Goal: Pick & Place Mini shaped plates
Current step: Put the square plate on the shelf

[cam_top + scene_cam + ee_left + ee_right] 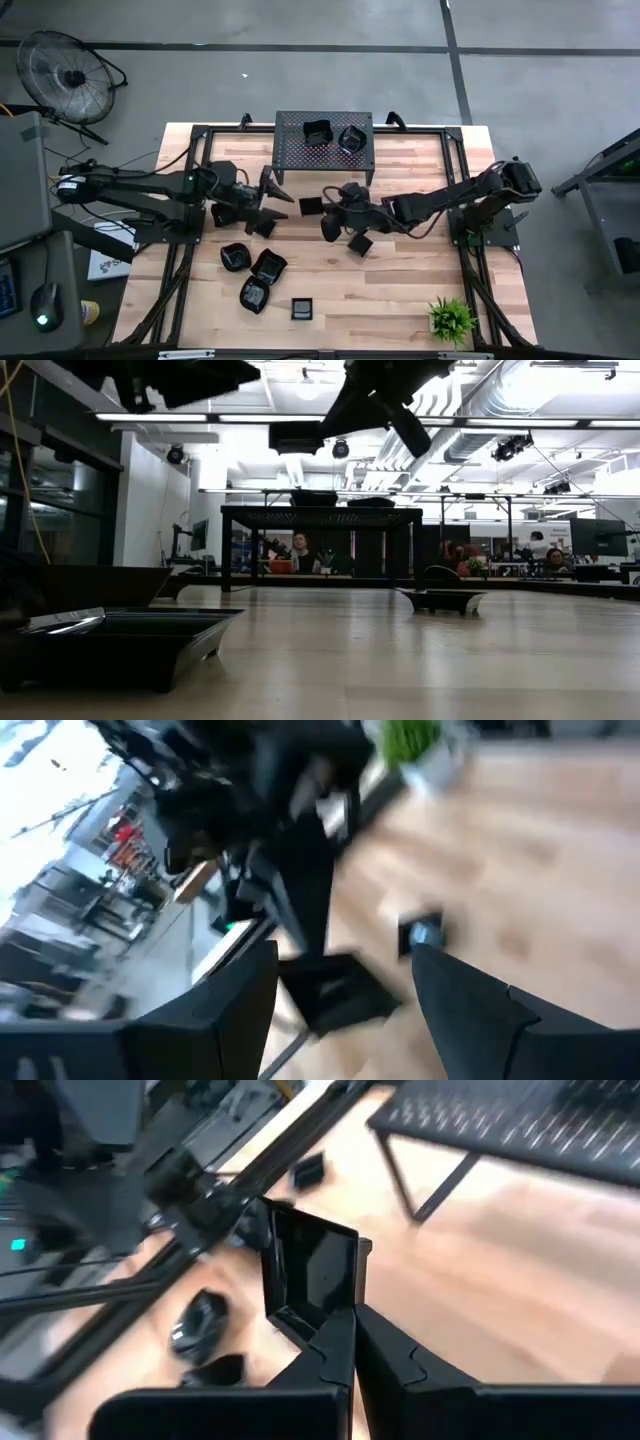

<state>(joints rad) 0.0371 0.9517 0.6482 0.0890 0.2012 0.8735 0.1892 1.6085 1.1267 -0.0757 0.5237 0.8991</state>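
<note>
Stand (323,140) with 2 plates (333,134) behind both raised grippers.

Right gripper (327,208) carries a mini plate (361,244); two more (glossy black) top the stand (290,150).

The mini shaped plates (267,265) are glossy black, catching pale highlights on their rims, and the square one pinched in the right gripper (350,1318) shows the same mirror-like black. The counter (400,290) is light blond wood with visible plank seams — its frame is black, as are both arms and the perforated stand (323,140), whose top is a fine dotted grid. A small plant (452,318) is bright green; the floor (300,70) is grey.
</note>
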